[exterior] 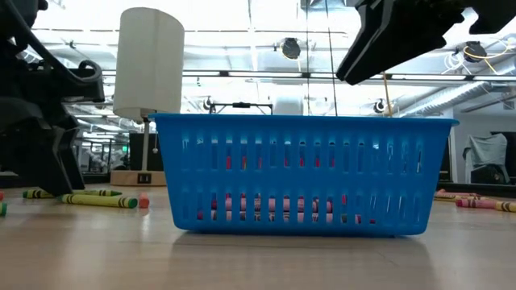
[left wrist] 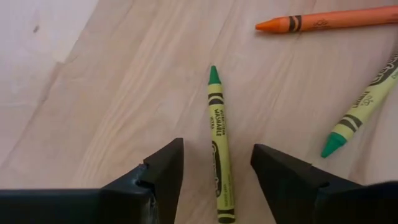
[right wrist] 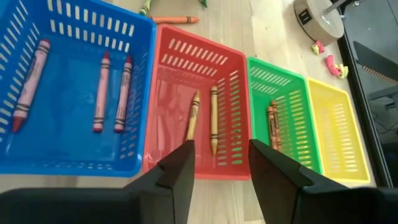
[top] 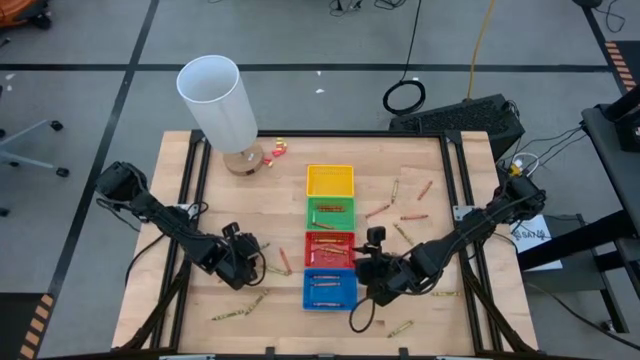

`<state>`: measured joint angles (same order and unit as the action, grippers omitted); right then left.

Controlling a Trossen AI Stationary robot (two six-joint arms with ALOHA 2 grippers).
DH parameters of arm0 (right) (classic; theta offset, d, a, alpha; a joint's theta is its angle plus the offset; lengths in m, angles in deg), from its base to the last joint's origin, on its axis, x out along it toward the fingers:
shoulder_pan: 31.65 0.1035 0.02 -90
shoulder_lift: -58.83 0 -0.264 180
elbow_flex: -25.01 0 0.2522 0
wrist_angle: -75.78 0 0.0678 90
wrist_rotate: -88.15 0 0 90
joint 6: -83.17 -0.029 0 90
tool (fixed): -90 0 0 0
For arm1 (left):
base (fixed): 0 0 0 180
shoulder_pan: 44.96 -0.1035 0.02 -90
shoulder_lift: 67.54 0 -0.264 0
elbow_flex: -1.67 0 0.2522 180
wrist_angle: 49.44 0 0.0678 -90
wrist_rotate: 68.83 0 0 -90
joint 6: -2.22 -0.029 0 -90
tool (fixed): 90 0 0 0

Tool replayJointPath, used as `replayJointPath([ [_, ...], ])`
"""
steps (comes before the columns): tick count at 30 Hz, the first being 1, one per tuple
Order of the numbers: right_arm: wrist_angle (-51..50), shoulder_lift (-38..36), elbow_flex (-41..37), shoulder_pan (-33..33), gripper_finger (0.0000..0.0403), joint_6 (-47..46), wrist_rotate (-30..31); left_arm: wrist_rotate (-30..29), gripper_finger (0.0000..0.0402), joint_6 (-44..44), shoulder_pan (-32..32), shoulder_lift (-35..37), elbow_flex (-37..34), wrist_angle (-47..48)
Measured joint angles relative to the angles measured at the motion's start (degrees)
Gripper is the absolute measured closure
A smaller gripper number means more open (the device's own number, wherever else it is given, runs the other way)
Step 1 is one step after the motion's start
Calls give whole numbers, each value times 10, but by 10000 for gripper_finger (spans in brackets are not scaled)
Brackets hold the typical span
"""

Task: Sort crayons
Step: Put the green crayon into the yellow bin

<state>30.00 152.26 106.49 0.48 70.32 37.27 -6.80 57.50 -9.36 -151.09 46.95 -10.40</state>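
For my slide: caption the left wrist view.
Open left gripper straddles a green crayon on the table.

Around your bench [top: 420, 160] you see grey floor [top: 300, 40] crossed by dark tape lines [top: 130, 70], a coiled black cable [top: 404, 97], overhead ceiling lights [exterior: 242, 16] glaring beyond.

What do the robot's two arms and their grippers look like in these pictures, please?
Both arms are dark, nearly black, built of slim jointed links with black cables trailing along them. The left gripper ends in two matte black fingers with angular, wedge-like tips. The right gripper has the same pair of dark, blocky fingers. I can see no markings or labels on either.
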Motion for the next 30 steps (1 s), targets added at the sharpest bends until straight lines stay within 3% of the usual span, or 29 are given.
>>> replayJointPath([
  [5,-12,0,0,6,268,0,6,8,258,-1,-3,0,0,-6],
  [13,-36,-3,0,6,268,2,91,-7,386,-8,-7,-2,-1,9],
  [16,-44,-9,0,6,268,5,119,-20,390,-16,-7,-2,-3,12],
  [22,-47,-34,0,-2,268,5,121,-48,383,-40,-9,9,-4,18],
  [30,-57,-40,0,-14,268,8,120,-92,383,-155,-48,113,5,8],
])
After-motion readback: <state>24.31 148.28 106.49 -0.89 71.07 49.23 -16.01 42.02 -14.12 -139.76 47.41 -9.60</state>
